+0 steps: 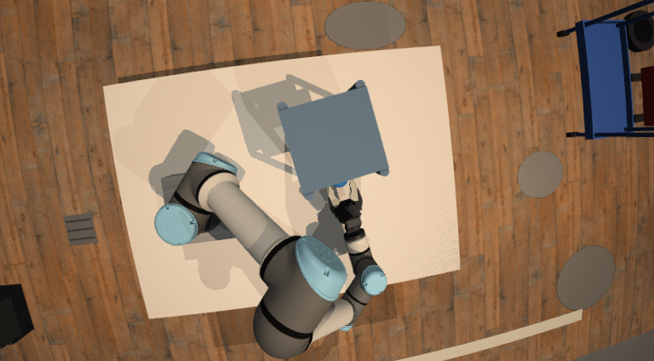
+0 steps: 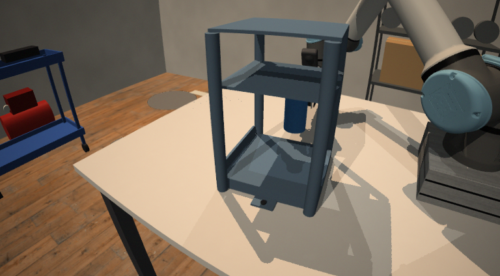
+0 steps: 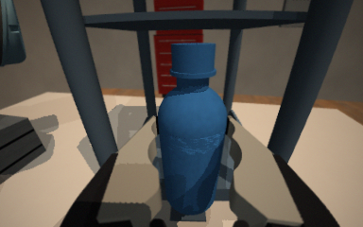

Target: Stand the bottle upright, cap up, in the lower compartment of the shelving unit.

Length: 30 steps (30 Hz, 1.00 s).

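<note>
My gripper is shut on a blue bottle, which stands upright with its cap up between the two tan fingers. In the exterior view the bottle hangs above the far edge of the shelving unit's lower compartment floor, just below the middle shelf; its top is hidden by that shelf. The grey-blue shelving unit stands on the table. From overhead, only the bottle's cap shows at the edge of the unit's top plate, with the gripper just outside it.
The unit's two near posts frame the bottle in the wrist view. The arm's base block sits on the table to the right. A blue cart with a red object stands on the floor at the left.
</note>
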Each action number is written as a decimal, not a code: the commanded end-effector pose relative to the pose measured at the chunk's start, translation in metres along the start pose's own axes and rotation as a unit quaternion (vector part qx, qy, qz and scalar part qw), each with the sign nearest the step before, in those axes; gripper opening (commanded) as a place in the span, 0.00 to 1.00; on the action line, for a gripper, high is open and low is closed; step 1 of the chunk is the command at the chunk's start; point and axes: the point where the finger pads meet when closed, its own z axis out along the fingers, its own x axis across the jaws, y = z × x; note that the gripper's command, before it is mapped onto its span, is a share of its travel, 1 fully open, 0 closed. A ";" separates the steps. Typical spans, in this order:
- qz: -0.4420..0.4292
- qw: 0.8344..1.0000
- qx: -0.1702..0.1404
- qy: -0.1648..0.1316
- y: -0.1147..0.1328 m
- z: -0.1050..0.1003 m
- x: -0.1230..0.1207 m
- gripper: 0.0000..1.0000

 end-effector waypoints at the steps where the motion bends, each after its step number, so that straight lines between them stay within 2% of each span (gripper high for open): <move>1: 0.000 1.000 0.000 0.000 -0.001 0.015 0.000 0.00; 19: 0.000 1.000 0.000 0.000 0.000 0.055 0.000 0.00; 30: 0.000 1.000 0.000 0.000 0.000 0.067 0.000 0.00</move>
